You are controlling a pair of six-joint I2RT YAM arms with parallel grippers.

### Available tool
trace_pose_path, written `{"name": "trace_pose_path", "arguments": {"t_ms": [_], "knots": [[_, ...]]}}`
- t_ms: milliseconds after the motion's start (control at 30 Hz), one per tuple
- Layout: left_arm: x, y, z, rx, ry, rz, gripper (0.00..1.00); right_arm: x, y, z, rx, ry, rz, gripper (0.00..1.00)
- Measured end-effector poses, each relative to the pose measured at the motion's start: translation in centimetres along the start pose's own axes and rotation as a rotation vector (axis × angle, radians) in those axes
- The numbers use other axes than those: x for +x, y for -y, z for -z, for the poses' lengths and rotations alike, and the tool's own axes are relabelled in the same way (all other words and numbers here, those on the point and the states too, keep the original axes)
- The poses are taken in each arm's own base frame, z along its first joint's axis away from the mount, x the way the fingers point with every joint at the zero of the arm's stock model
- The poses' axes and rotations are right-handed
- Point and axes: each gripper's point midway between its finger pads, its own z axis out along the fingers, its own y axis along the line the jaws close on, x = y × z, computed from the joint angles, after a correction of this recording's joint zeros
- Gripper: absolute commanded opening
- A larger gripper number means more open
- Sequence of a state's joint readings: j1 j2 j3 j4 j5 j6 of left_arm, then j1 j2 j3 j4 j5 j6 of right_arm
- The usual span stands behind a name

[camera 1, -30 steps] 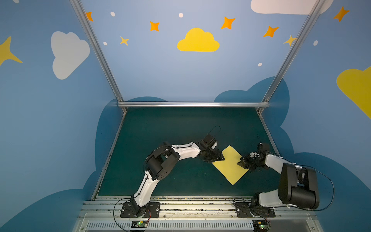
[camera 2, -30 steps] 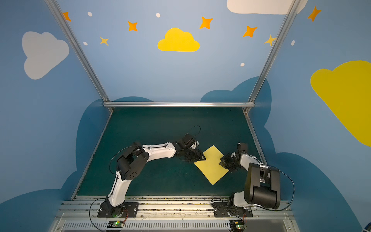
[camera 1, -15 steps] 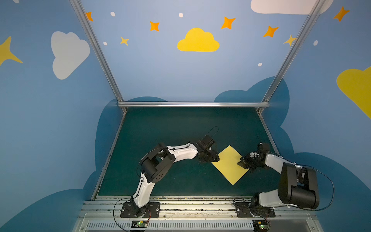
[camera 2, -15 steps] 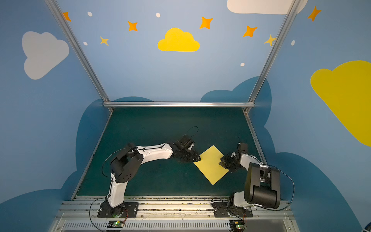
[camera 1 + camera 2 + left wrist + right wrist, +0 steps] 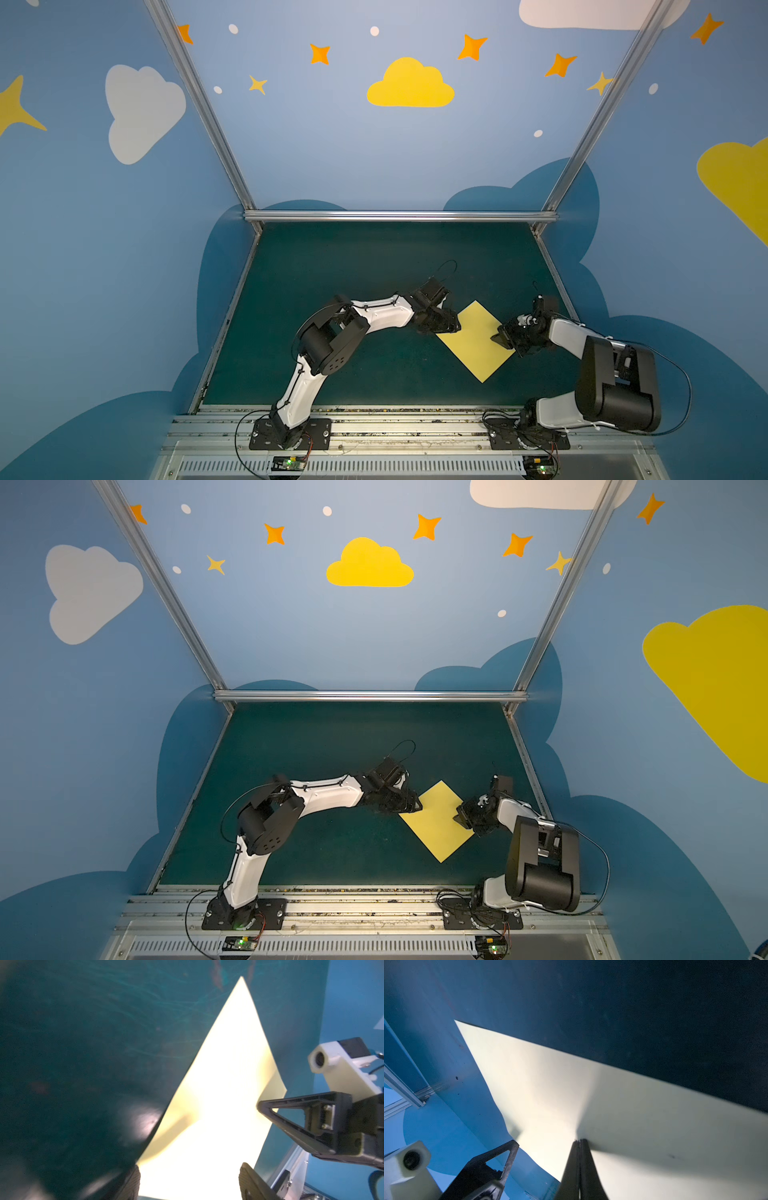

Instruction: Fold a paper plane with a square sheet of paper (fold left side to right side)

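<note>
The left hand (image 5: pixel 451 328) is released. In its wrist view its two fingers (image 5: pixel 133 1182) stand wide apart with the left corner of the square sheet of paper (image 5: pixel 218 1084) lying between them, and nothing is pinched. That corner looks slightly curled up off the table (image 5: pixel 353 270), with a shadow beneath it. The spread fingers seem placed to close on this corner, since the fold must carry the left side across to the right.

The right hand (image 5: pixel 496 337) is clenched, its fingers pressed together. Their joined tip (image 5: pixel 580 1142) rests on the sheet (image 5: pixel 612 1115) close to its right corner. It grips nothing, and it appears to serve as a weight that pins the paper so that it cannot slide while the other side is lifted.

Both top views show the sheet (image 5: pixel 436 820) as a flat, unfolded diamond between the two hands. It lies right of the middle of the dark green table, toward the near side. No crease can be seen on it, so the task seems to be at its first fold.

Around the table rise blue walls painted with clouds and stars. No brand, label or writing can be read on the paper, the arms or the walls. Small boards with green lights sit on the rail at the near edge, too small to make out any marking.
</note>
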State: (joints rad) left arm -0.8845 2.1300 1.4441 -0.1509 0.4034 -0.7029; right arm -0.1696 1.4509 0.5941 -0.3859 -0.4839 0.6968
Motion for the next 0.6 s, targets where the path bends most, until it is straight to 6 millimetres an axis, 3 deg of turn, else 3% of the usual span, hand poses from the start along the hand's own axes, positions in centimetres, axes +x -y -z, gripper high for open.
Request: {"name": "trace_pose_path", "arguments": {"t_ms": [333,600], "knots": [[-1.4,2.9,-2.1,0.149,0.010,-0.070,0.77,0.0,0.0,0.0,0.007,-0.009,0.004,0.00],[-2.2,1.6,-1.7,0.054,0.029,-0.174,0.78,0.0,0.1,0.0,0.008,-0.010,0.015,0.00]]}}
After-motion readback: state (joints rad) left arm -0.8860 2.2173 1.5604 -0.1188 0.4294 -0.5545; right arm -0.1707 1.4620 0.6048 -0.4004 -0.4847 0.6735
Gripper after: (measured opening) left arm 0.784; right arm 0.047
